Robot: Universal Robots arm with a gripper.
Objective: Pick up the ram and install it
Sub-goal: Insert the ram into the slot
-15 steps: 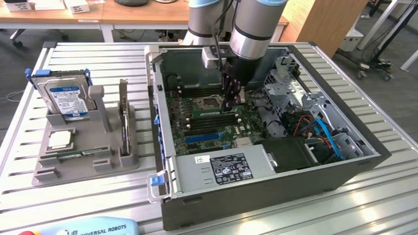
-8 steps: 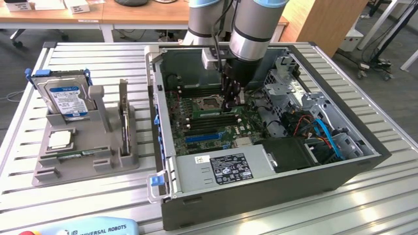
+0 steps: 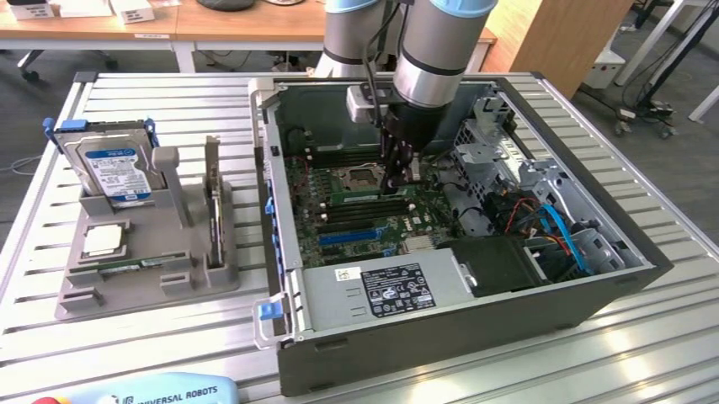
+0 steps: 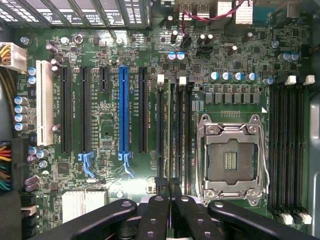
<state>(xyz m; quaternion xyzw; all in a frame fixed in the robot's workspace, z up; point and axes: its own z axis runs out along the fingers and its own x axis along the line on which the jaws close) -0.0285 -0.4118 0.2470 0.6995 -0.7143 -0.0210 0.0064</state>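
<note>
Slatted tbl (image 3: 146,337), desks (image 3: 225,25) behind, jaws clamp ram (image 3: 362,195)

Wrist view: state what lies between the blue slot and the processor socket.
In the wrist view, one black slot and a row of narrow black slots lie between the blue slot and the socket.

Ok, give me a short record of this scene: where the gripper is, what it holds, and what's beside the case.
gripper: inside the open case, over the motherboard
fingers: nearly together, apparently on the ram
ram: green stick at the slots next to the empty CPU socket; how far it is seated is unclear
holder: at the exterior view's left of the case, carrying a hard drive
</note>
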